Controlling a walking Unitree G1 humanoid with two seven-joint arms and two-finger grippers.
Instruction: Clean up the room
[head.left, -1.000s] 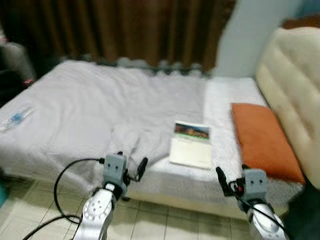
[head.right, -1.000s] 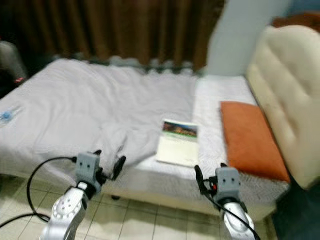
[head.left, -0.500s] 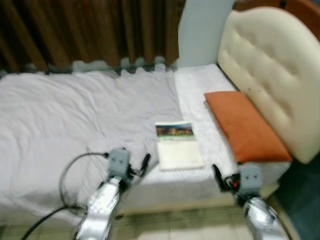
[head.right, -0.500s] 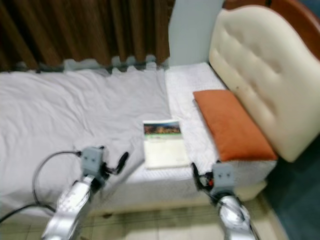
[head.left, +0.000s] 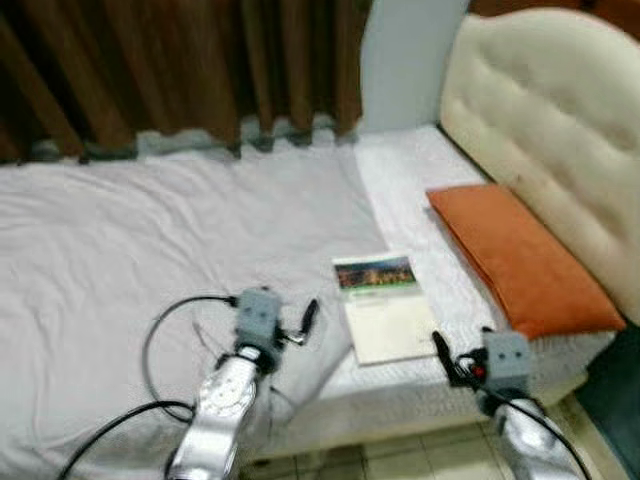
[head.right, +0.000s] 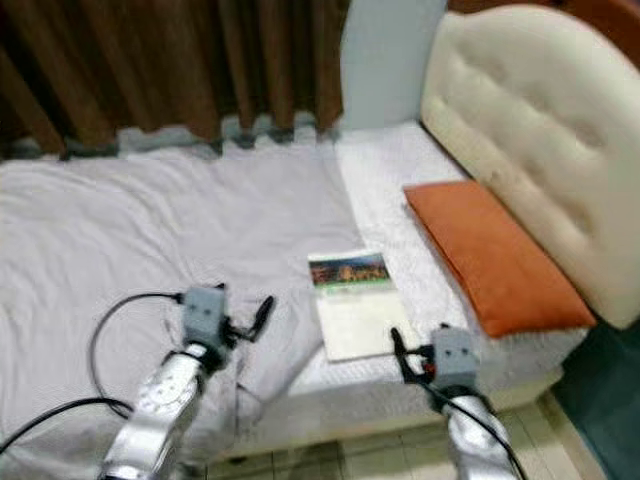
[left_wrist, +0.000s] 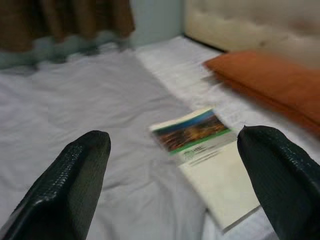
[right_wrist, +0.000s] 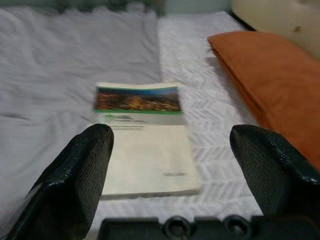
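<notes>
A booklet (head.left: 385, 308) with a green and orange picture on its cover lies flat on the bed (head.left: 150, 250), near the front edge. An orange pillow (head.left: 520, 262) rests to its right, against the cream headboard (head.left: 550, 120). My left gripper (left_wrist: 175, 165) hovers open over the rumpled pale sheet just left of the booklet (left_wrist: 210, 155). My right gripper (right_wrist: 172, 165) is open at the bed's front edge, pointing at the booklet (right_wrist: 145, 135) with nothing between its fingers.
Brown curtains (head.left: 170, 60) hang behind the bed, beside a pale wall strip (head.left: 410, 55). Tiled floor (head.left: 400, 462) shows below the bed's front edge. A black cable (head.left: 150, 350) loops from the left arm over the sheet.
The whole view has shifted, so the camera moved. The left gripper now reaches further over the sheet beside the booklet. Both grippers stay open.
</notes>
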